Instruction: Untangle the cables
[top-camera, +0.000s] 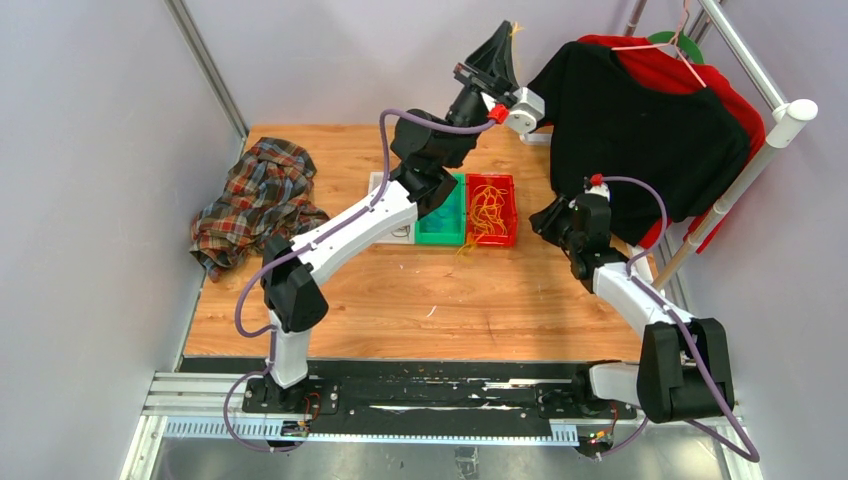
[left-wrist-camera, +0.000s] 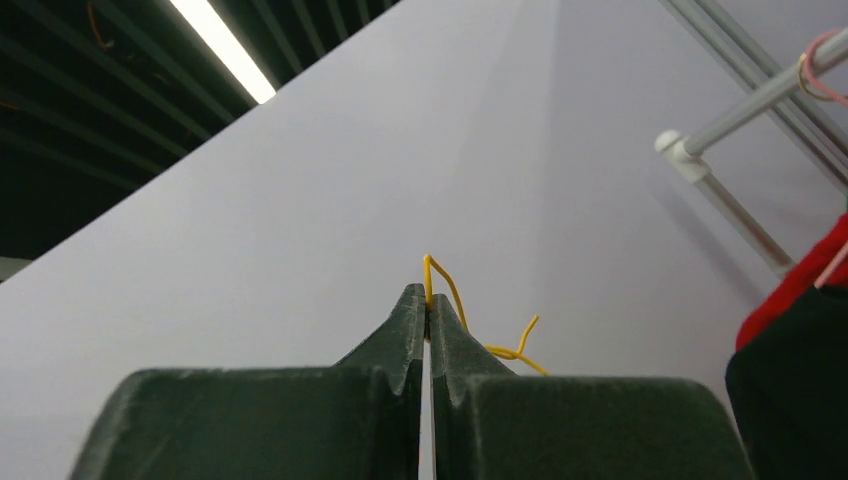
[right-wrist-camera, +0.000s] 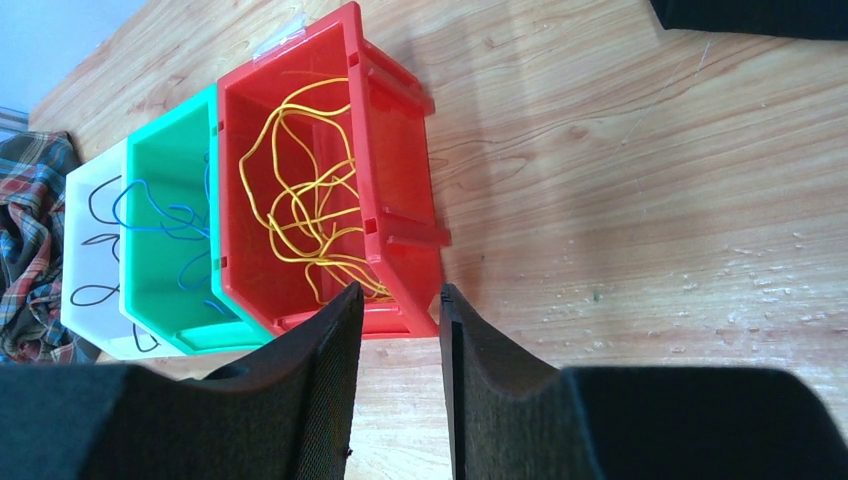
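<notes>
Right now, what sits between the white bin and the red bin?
A green bin holding blue cables, seen best in the right wrist view.

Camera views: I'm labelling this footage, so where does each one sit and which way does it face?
Top external: above and behind the bases, looking down on the table; both arms show.
Left wrist: on the raised left arm, facing up at the ceiling light; left tool shut on a yellow cable.
Right wrist: on the right arm, looking down at the red bin; open right tool shows.
Shared: top and right wrist both show the red bin.
</notes>
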